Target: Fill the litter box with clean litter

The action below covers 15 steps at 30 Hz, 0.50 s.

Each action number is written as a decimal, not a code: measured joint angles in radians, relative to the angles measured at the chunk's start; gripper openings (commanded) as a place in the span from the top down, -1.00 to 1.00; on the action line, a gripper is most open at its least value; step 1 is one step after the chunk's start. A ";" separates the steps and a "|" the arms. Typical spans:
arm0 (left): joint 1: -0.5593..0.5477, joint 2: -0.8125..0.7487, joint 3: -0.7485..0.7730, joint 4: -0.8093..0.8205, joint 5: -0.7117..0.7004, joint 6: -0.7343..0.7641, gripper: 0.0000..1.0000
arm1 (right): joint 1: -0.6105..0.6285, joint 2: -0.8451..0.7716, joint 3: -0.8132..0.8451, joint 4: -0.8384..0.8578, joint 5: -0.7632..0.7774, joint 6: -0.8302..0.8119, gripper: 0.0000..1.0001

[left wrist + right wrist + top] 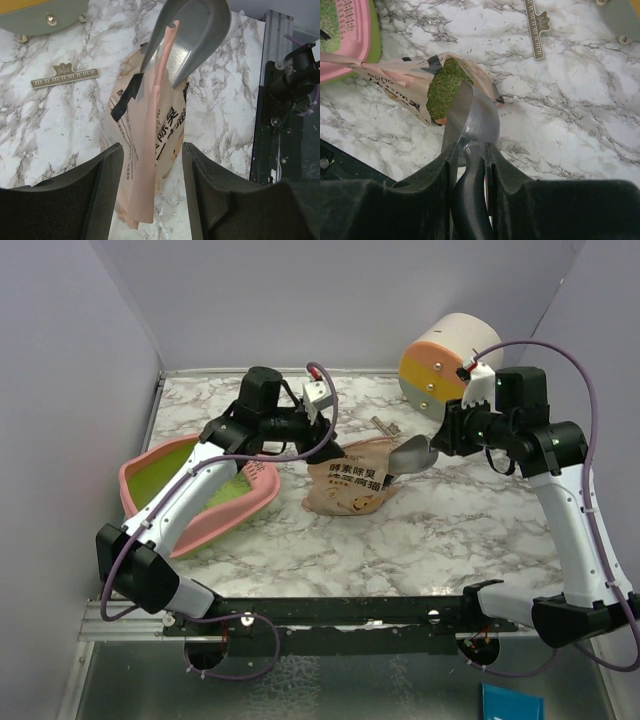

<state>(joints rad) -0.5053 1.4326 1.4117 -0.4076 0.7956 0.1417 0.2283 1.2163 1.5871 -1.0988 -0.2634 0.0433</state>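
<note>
The pink litter box (pixel 128 482) with a yellow-green inside sits at the left, and its corner shows in the right wrist view (pixel 357 30). The tan pouch (pixel 345 485) lies at the centre. Its open mouth shows greenish litter granules (pixel 447 87). My left gripper (pixel 322 435) is open. Its jaws straddle the pouch's upright edge (pixel 150 125) without clamping it. My right gripper (pixel 447 435) is shut on the handle of the grey metal scoop (pixel 412 453). The scoop's bowl (pixel 472 122) rests at the pouch mouth and also shows in the left wrist view (pixel 195 35).
The round cream-orange-yellow drawer unit (pixel 445 360) stands at the back right. A tan ruler-shaped clip (pixel 385 427) lies on the marble behind the pouch and also shows in the left wrist view (pixel 65 76). A black rail (pixel 330 612) runs along the near edge.
</note>
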 measured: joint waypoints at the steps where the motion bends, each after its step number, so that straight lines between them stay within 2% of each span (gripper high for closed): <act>1: -0.007 0.003 0.000 -0.009 -0.002 0.008 -0.07 | 0.000 0.000 -0.002 0.000 0.000 0.000 0.98; 7: -0.054 0.051 0.004 -0.062 -0.050 0.057 -0.04 | 0.002 0.012 -0.003 0.008 0.000 -0.001 0.98; 9: -0.065 0.069 0.013 -0.085 -0.073 0.072 0.06 | 0.002 0.023 -0.003 0.011 -0.002 -0.003 0.98; 11: -0.074 0.082 0.021 -0.097 -0.101 0.083 0.33 | 0.004 0.039 -0.003 0.016 -0.004 -0.004 0.98; 14: -0.085 0.088 0.026 -0.105 -0.160 0.096 0.96 | 0.006 0.070 -0.003 0.027 -0.015 -0.008 0.98; 15: -0.086 0.090 0.029 -0.107 -0.179 0.103 1.00 | 0.006 0.080 -0.003 0.031 -0.018 -0.009 0.98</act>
<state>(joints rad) -0.5915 1.5227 1.4406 -0.5144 0.6163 0.2447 0.2348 1.2961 1.5845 -1.0676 -0.2810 0.0341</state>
